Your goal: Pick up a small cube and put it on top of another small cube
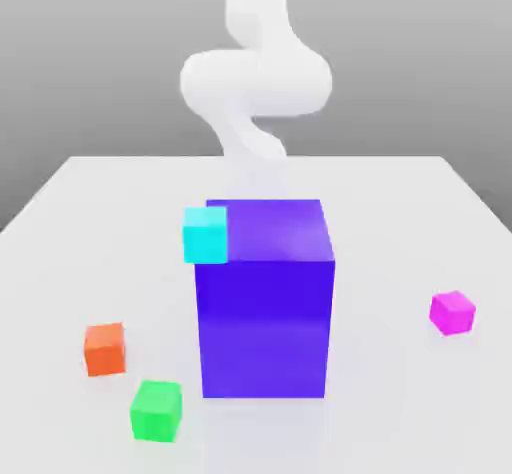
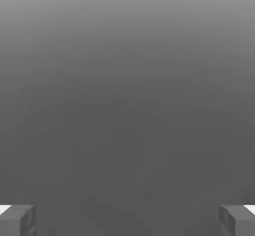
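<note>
We see the small magenta-pink cube (image 1: pixel 452 312) on the white surface (image 1: pixel 400 212), at the exterior view's right of the big blue-violet block (image 1: pixel 266 302); our hand (image 2: pixel 127 220) spreads wide, empty, nothing between its fingertips

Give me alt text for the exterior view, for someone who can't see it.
A tall blue-violet block stands mid-table on a white table, with a small cyan cube at its upper corner on the exterior view's left. Small orange and green cubes sit on the exterior view's left, a magenta-pink cube on its right; the white arm rises behind.
</note>
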Available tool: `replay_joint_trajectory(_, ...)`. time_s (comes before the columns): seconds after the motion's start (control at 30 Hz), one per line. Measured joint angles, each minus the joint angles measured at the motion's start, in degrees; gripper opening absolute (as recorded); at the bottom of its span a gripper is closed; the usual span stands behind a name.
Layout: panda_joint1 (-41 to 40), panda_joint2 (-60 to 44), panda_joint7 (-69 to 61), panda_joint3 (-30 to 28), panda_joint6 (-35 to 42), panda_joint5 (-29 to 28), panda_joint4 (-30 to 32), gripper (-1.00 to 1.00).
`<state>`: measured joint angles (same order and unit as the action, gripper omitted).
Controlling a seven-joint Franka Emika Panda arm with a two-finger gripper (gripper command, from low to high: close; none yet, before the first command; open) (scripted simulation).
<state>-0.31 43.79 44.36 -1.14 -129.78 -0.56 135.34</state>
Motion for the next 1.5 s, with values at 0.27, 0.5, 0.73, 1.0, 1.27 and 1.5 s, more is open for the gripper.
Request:
replay_joint_trajectory(0.27,-1.4,-9.1,-5.6,-4.2,5.9,-2.4,14.2,0.00)
replay_joint_trajectory(0.5,-1.9,-15.2,-6.8,-5.4,0.6,-3.1,19.6,-1.00)
replay_joint_trajectory(0.73,-2.1,-14.0,-7.3,-5.4,6.7,-3.3,17.5,-1.00)
replay_joint_trajectory(1.0,7.8,-6.0,-18.1,-3.4,11.8,1.4,18.6,-1.00)
replay_joint_trajectory(1.27,19.2,-0.8,-29.1,-0.7,12.0,5.2,22.0,-1.00)
replay_joint_trajectory(1.5,28.8,0.7,-38.3,1.7,9.3,7.4,25.4,-1.00)
